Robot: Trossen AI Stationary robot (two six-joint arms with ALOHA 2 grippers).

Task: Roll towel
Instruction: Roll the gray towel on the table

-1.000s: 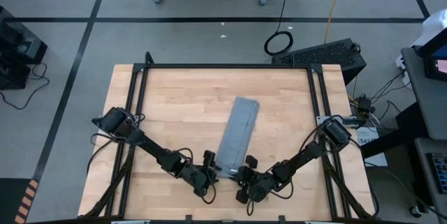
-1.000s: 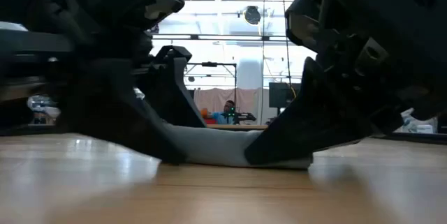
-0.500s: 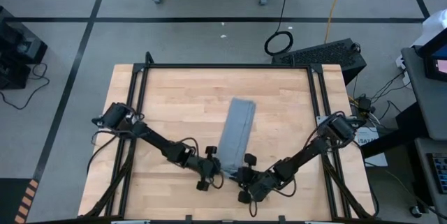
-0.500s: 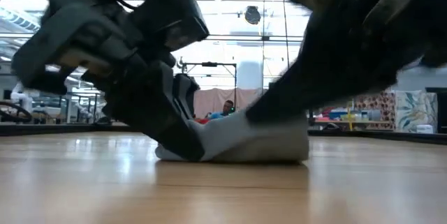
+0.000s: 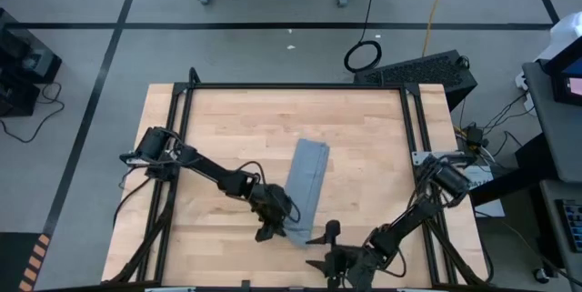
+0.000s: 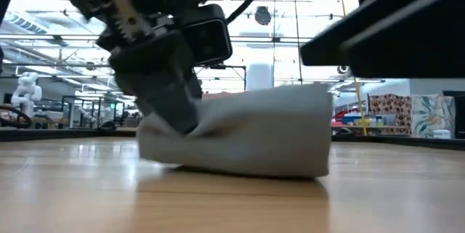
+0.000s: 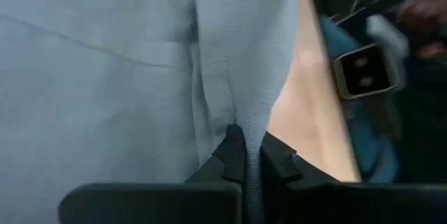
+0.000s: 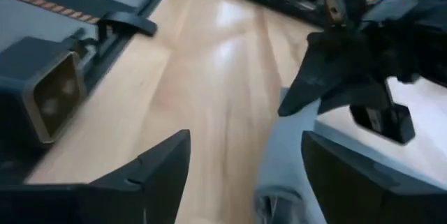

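The grey-blue towel [image 5: 307,169] lies as a long narrow strip on the wooden table [image 5: 227,137], running from the middle toward the near edge. Its near end [image 6: 254,135] is heaped up into a thick bundle that rests on the wood. My left gripper [image 5: 280,219] is shut on that end at its left side. My right gripper [image 5: 326,248] stands open near the table's front edge, just short of the towel's near end [image 8: 279,168] and clear of it. My left gripper pinches a raised fold of cloth [image 7: 244,123] at the left side of the towel's near end between its two fingers [image 6: 174,113]. The fingers slant down from the table's left. The held part is raised, and the bundle's underside lies on the table.
Black frame rails [image 5: 177,146] run along the table's left, right and far sides. Bare wood lies left and right of the towel. Beyond the far right corner a dark box [image 5: 423,69] and cables lie on the floor.
My left gripper has shut on the towel's near end, rolled its wrist and stayed nearly in place. My right gripper has opened, let go of the towel and drawn back toward the near edge. The near end has risen into a thicker bundle; the far end has slid nearer.
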